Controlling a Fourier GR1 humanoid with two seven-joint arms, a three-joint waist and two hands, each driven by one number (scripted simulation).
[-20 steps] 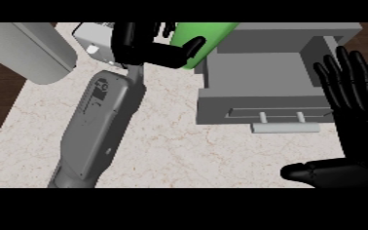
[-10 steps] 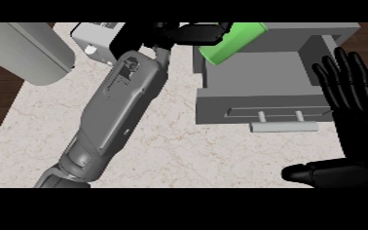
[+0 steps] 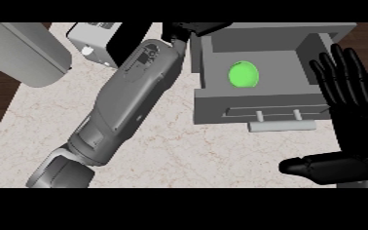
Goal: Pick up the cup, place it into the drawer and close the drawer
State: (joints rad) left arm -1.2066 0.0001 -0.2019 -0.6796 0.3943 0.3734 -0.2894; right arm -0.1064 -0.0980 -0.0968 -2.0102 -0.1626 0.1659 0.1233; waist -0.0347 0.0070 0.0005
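currently the green cup (image 3: 244, 74) sits inside the open grey drawer (image 3: 215, 58), in the upper right of the frame, near the middle of the drawer floor and apart from its walls. the left hand (image 3: 188, 29) shows only in part at the top centre, just beside the drawer's upper left corner; nothing is seen in it, but its fingers are too hidden to judge, so i cannot tell how far open it is. the right hand (image 3: 343, 102) rests at the right edge, fingers straight and spread, thumb low, holding nothing. a grey box (image 3: 101, 41) with a white face lies in the upper left, beside a pale cylinder (image 3: 32, 53), both on the marbled counter (image 3: 179, 146). judgement: placement appears done and closing remains. to do it well, draw the left forearm clear of the drawer's rim first, then set flat fingers squarely on the drawer front near the handle (image 3: 282, 125) and push straight toward the top of the frame, so the drawer does not skew and the cup does not tip.
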